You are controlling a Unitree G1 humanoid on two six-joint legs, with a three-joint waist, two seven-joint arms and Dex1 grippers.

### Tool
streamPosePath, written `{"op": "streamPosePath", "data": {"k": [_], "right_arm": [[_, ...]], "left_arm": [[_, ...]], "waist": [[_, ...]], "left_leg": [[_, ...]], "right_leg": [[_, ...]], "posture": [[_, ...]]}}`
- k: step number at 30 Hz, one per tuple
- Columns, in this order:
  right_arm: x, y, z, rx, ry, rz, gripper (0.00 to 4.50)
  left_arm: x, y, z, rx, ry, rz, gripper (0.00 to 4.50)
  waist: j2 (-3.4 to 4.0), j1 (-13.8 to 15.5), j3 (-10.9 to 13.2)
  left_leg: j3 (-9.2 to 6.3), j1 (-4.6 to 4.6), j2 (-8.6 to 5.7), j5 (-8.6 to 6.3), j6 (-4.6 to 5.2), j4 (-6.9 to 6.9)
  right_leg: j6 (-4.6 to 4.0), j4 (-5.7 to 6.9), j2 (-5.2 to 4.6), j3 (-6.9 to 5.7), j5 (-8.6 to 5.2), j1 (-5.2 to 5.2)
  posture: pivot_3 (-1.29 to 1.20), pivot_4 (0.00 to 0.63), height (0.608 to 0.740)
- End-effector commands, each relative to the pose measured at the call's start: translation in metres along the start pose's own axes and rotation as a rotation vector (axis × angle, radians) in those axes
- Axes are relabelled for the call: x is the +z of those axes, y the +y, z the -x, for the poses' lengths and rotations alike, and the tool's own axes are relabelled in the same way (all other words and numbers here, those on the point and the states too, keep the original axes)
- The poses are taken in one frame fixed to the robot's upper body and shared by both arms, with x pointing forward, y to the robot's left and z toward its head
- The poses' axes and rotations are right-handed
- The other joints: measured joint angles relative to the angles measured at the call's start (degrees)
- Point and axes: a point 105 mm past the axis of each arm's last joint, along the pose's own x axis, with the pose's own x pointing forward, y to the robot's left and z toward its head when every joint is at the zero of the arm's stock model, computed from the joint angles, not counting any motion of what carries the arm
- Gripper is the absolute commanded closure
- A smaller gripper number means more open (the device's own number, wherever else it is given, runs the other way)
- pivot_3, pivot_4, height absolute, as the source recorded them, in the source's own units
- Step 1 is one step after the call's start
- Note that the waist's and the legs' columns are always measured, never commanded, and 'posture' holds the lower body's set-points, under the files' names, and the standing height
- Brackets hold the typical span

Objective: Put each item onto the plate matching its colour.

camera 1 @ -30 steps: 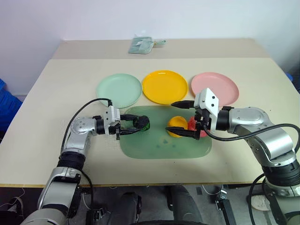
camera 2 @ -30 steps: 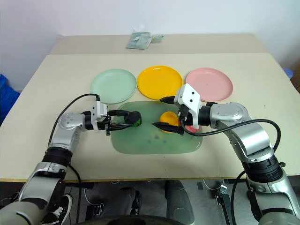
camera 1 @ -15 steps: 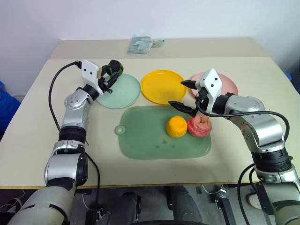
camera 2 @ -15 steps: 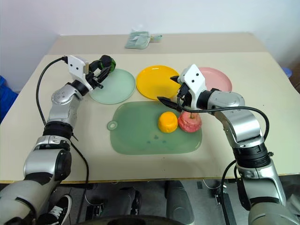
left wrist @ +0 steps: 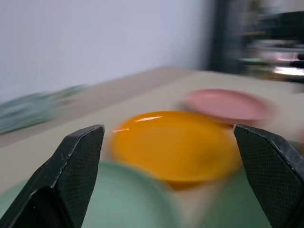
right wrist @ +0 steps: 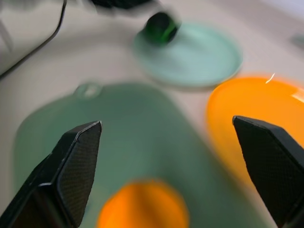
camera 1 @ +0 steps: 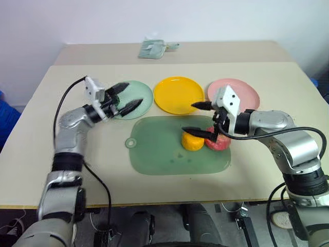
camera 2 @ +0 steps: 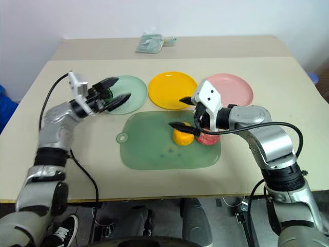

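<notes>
My left gripper [camera 1: 132, 93] is open over the near-left part of the pale mint green plate [camera 1: 144, 91]. The dark green bumpy ball [right wrist: 161, 27] lies on that plate near its rim, free of the fingers. My right gripper [camera 1: 188, 117] is open just above the yellow-orange chunk [camera 1: 193, 142], which lies on the green mat beside the red-pink apple-like ball [camera 1: 220, 144]. The apple is partly hidden behind the right hand. The yellow plate [camera 1: 179, 95] and the pink plate [camera 1: 244, 91] stand bare.
The large translucent green mat [camera 1: 159, 152] lies in front of the row of plates. A folded pale green cloth [camera 1: 152, 48] sits at the table's far edge. Black cables trail from both wrists.
My left gripper carried the green ball from the mat up to the mint plate, then opened and let it go. The right gripper rose, then came back down over the yellow-orange chunk.
</notes>
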Motion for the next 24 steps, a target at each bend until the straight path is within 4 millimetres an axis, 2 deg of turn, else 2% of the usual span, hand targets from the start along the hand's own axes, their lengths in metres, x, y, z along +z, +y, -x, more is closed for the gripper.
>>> {"op": "streamPosePath", "data": {"k": [1, 4, 7, 11, 13, 14, 16, 19, 21, 22, 24], "right_arm": [[0.003, 0.007, -0.005, 0.034, 0.039, 0.015, 0.00], [-0.013, 0.010, -0.015, 0.044, 0.167, 0.061, 0.00], [-0.020, 0.005, -0.021, 0.026, 0.202, 0.040, 0.00], [-0.033, -0.003, -0.018, 0.012, 0.292, 0.041, 0.00], [-0.031, -0.007, -0.018, -0.001, 0.287, 0.047, 0.55], [-0.027, -0.009, -0.019, -0.009, 0.268, 0.046, 0.83], [-0.013, -0.011, -0.022, -0.013, 0.199, 0.057, 1.68], [0.008, -0.015, -0.026, -0.031, 0.087, 0.048, 1.68], [0.028, -0.026, -0.029, -0.092, -0.018, 0.054, 1.68], [0.039, -0.037, -0.030, -0.156, -0.077, 0.055, 1.68], [0.057, -0.067, -0.030, -0.323, -0.178, 0.064, 1.68]], "left_arm": [[0.003, -0.021, 0.008, -0.145, 0.049, -0.017, 0.06], [-0.002, -0.032, 0.016, -0.219, 0.101, -0.026, 0.06], [-0.004, -0.037, 0.017, -0.238, 0.114, -0.045, 0.06], [0.000, -0.041, 0.014, -0.243, 0.099, -0.066, 0.06], [0.001, -0.041, 0.013, -0.241, 0.094, -0.065, 0.00], [0.001, -0.041, 0.014, -0.238, 0.094, -0.063, 0.00], [0.002, -0.039, 0.014, -0.222, 0.087, -0.065, 0.00], [0.002, -0.036, 0.016, -0.193, 0.072, -0.049, 0.00], [0.000, -0.026, 0.013, -0.128, 0.090, -0.050, 0.00], [-0.002, -0.016, 0.010, -0.054, 0.099, -0.058, 0.00], [0.008, -0.007, 0.004, 0.008, 0.038, -0.103, 0.00]], "waist": [[0.00, 0.28, 0.00], [0.00, 0.62, 0.00], [0.00, 0.71, 0.00], [-0.01, 0.66, 0.00], [-0.01, 0.61, -0.01], [-0.01, 0.58, -0.01], [-0.01, 0.57, -0.01], [0.00, 0.50, 0.00], [0.00, 0.39, 0.00], [0.00, 0.40, 0.00], [0.00, 0.45, 0.00]], "left_leg": [[0.00, 0.04, 0.00, 0.00, 0.00, 0.01], [-0.06, 0.09, 0.02, -0.09, 0.17, 0.05], [-0.15, 0.06, 0.03, -0.05, 0.10, 0.05], [-0.10, 0.02, 0.02, 0.07, -0.11, 0.07], [-0.12, 0.01, 0.02, 0.05, -0.09, 0.05], [-0.11, 0.00, 0.02, 0.05, -0.09, 0.05], [-0.10, 0.00, 0.02, 0.04, -0.08, 0.06], [-0.11, 0.01, 0.02, 0.05, -0.08, 0.06], [-0.11, 0.01, 0.03, 0.05, -0.09, 0.05], [-0.11, 0.00, 0.04, 0.05, -0.09, 0.05], [-0.11, 0.02, 0.03, 0.06, -0.11, 0.06]], "right_leg": [[0.00, -0.01, 0.00, 0.00, 0.00, 0.02], [0.00, 0.01, 0.02, -0.04, 0.00, 0.05], [-0.01, 0.00, 0.02, -0.13, 0.00, 0.06], [-0.01, 0.00, 0.01, -0.12, 0.00, 0.07], [-0.01, 0.00, 0.01, -0.12, 0.00, 0.07], [-0.01, -0.01, 0.01, -0.12, 0.00, 0.07], [-0.01, -0.01, 0.00, -0.12, 0.00, 0.08], [-0.01, -0.02, 0.01, -0.12, 0.00, 0.06], [-0.01, 0.00, 0.02, -0.12, 0.00, 0.04], [-0.01, 0.01, 0.03, -0.12, 0.00, 0.03], [-0.01, 0.00, 0.02, -0.11, 0.00, 0.03]], "posture": [[0.00, 0.150, 0.740], [0.00, 0.150, 0.740], [0.00, 0.150, 0.740], [0.00, 0.150, 0.740], [0.00, 0.150, 0.740], [0.00, 0.150, 0.740], [0.00, 0.150, 0.740], [0.00, 0.150, 0.740], [0.00, 0.150, 0.740], [0.00, 0.150, 0.740], [0.00, 0.150, 0.740]]}}
